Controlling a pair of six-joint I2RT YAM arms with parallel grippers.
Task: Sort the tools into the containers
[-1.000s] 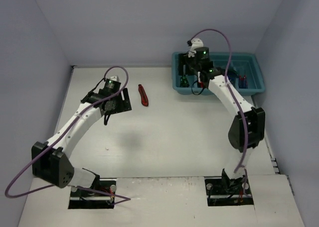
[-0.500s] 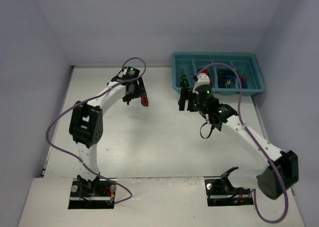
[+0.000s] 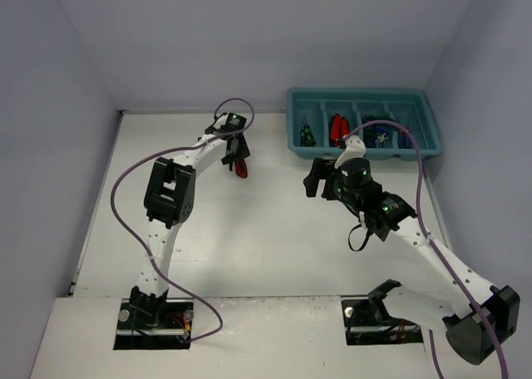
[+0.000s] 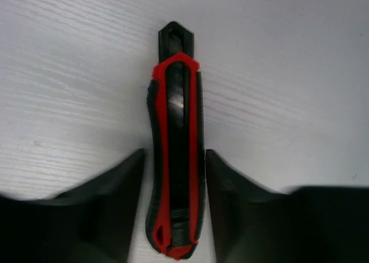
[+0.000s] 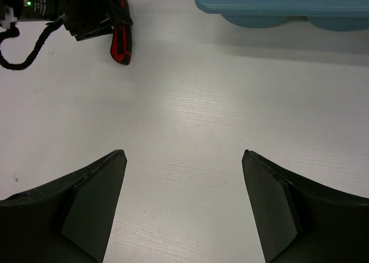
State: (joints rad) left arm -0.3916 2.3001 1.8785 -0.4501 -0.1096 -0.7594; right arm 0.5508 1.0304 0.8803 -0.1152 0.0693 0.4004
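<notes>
A pale, faintly grained table point(image 3: 274, 229) fills the floor. The left arm reaches far out, its left gripper point(image 3: 238, 155) tipped down over the slim red-and-black plastic utility knife point(image 4: 176, 101). 2 black fingers point(image 4: 115, 205) hug the knife's sides, but whether they pinch it cannot be told. The knife lies flat, lengthwise between them, black tip pointing away from the wrist. The right gripper point(image 5: 183, 159) hovers with jaws wide apart, near the teal plastic tray point(image 3: 366, 152).
</notes>
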